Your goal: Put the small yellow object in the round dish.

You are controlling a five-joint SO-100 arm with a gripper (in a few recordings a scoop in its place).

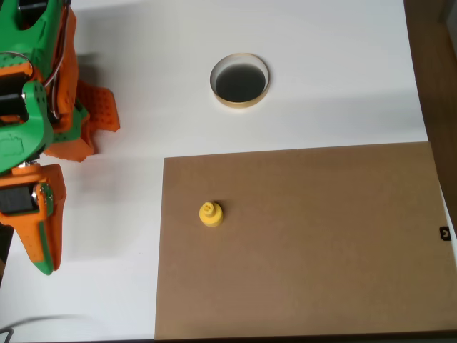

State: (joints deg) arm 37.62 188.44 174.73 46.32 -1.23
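White table point(321, 86), brown board point(307, 243) (unlabelled), small yellow object point(210, 214), round dish point(240, 80), gripper point(44, 246) perhaps closed

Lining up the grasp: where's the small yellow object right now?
In the overhead view, the small yellow object sits near the brown board's left edge, below the round dish.
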